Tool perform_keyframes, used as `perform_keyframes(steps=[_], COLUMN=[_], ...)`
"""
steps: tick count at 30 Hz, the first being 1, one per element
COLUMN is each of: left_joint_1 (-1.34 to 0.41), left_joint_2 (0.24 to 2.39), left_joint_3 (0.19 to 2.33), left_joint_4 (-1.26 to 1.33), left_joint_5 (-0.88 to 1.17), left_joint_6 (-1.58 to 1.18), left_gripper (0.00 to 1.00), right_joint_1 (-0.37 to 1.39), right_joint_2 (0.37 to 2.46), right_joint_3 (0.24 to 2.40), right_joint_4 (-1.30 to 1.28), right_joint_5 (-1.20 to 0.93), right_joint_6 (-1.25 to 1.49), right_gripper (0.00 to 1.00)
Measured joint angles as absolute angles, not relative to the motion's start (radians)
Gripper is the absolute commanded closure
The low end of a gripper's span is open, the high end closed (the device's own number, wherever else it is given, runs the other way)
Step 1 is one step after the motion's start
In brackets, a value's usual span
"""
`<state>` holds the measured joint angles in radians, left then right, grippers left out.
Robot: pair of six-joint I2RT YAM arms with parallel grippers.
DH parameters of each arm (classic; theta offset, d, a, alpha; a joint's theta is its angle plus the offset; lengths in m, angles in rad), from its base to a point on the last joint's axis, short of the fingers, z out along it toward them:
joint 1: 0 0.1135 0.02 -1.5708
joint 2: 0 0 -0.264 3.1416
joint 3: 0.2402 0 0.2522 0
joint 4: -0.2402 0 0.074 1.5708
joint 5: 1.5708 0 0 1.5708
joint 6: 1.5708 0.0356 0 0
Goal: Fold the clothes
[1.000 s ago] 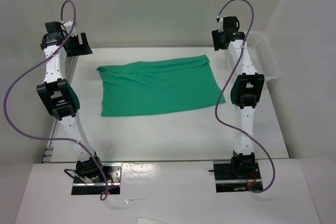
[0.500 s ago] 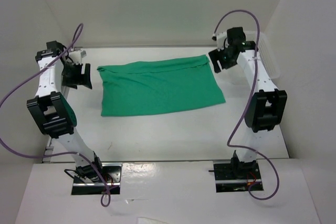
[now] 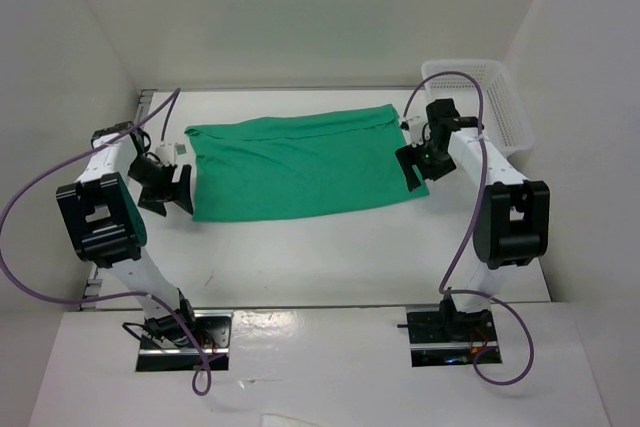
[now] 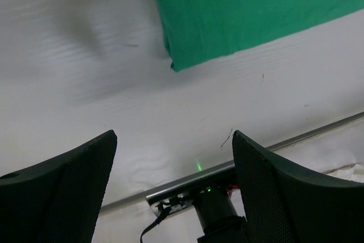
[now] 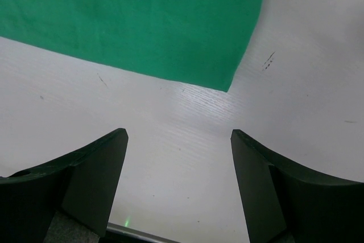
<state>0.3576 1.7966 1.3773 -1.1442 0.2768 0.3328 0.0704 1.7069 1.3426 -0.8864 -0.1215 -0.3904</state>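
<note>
The clothes are one emerald-green T-shirt lying flat as a wide rectangle in the middle of the white table. My left gripper hangs just left of its near left corner, open and empty. In the left wrist view that corner of the T-shirt lies ahead of the left gripper, apart from the fingers. My right gripper hovers at the near right corner, open and empty. In the right wrist view the T-shirt ends in a corner ahead of the right gripper.
A white mesh basket stands at the far right, beside the right arm. White walls close in the table on the left, back and right. A metal strip and the left arm's base mark the near edge.
Both arms have swung down from the far corners toward the near corners of the shirt. The right jaws have spread wider. The shirt has not moved.
</note>
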Motion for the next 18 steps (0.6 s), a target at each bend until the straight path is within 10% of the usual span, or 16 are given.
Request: perform_keyframes(steps=[18], left_joint_1=[0.249], left_joint_2=[1.904], left_joint_3=[1.274], left_joint_4=[-0.864], left_joint_5=[0.372], left_joint_6=[0.193], left_gripper=[0.14], right_joint_1=[0.055], right_joint_2=[1.702], right_joint_3=[1.32], right_joint_4=[-0.815], right_joint_5=[-0.13], right_joint_6=[-0.359], right_gripper=[0.18])
